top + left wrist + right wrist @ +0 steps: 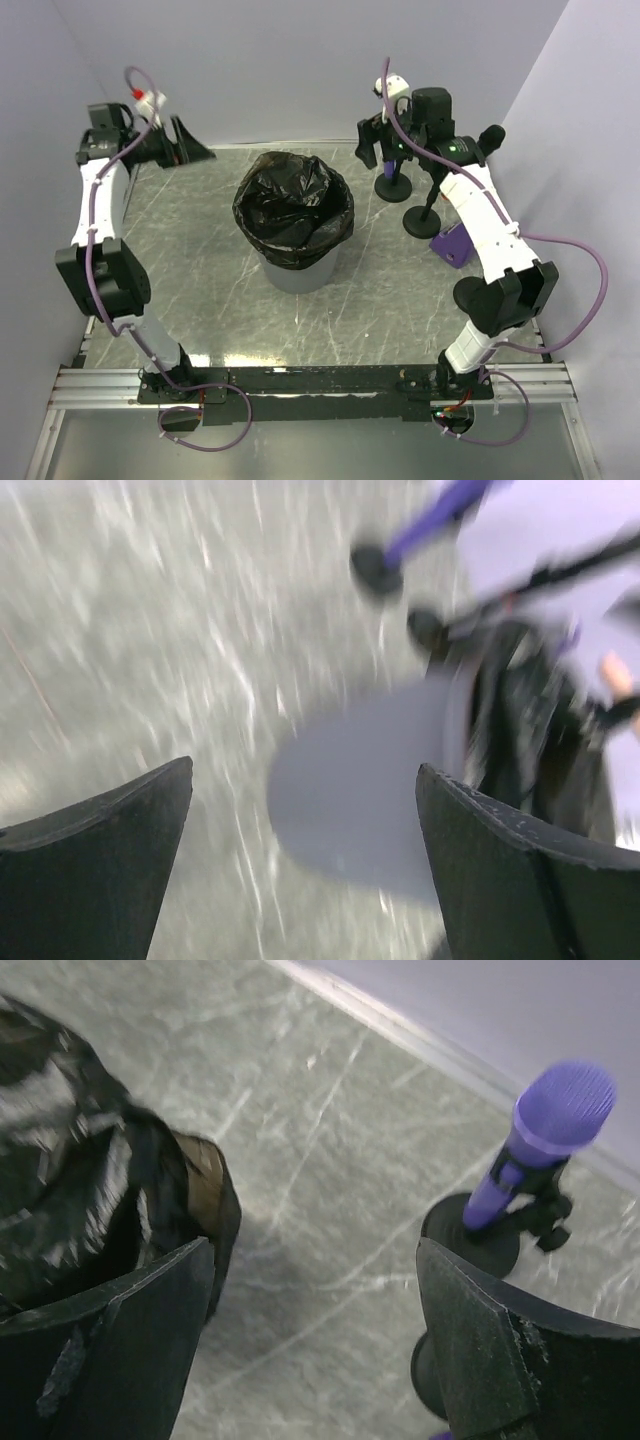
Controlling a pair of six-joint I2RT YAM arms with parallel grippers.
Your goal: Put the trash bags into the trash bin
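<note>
The light grey trash bin (300, 272) stands mid-table. A black trash bag (293, 208) fills its mouth and drapes over the rim. My left gripper (188, 148) is open and empty at the far left, well clear of the bin. Its blurred wrist view shows its open gripper (305, 770), the grey bin wall (370, 780) and the black bag (520, 720) to the right. My right gripper (372, 156) is open and empty at the far right, just beyond the bin. The right wrist view shows its open gripper (315, 1245) over bare table, with the bag (70, 1190) at left.
Two black round-based stands (393, 186) (424, 221) are at the far right, beside my right gripper. One carries a purple microphone (555, 1125). A purple object (455, 246) lies by the right arm. White walls close in at the back and both sides.
</note>
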